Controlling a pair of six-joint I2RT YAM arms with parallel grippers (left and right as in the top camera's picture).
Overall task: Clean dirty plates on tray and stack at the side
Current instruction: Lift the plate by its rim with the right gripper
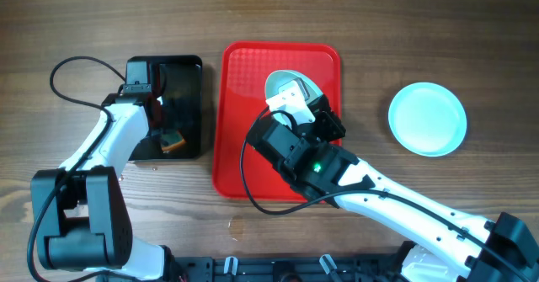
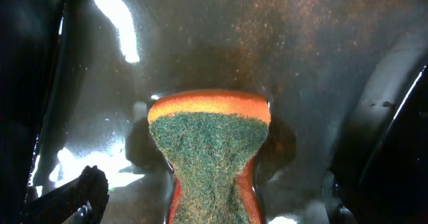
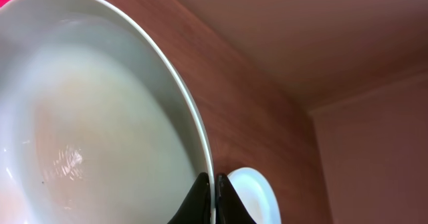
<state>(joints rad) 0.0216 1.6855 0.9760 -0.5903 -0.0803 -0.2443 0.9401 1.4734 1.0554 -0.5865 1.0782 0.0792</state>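
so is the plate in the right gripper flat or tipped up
Tipped up: the right gripper pinches the plate by its rim, and the wrist view shows wall beyond.

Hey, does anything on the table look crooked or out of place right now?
One plate stands tilted on edge over the red tray, pinched at its rim by the right gripper, not lying flat. The sponge just has a narrow waist. Nothing else stands out.
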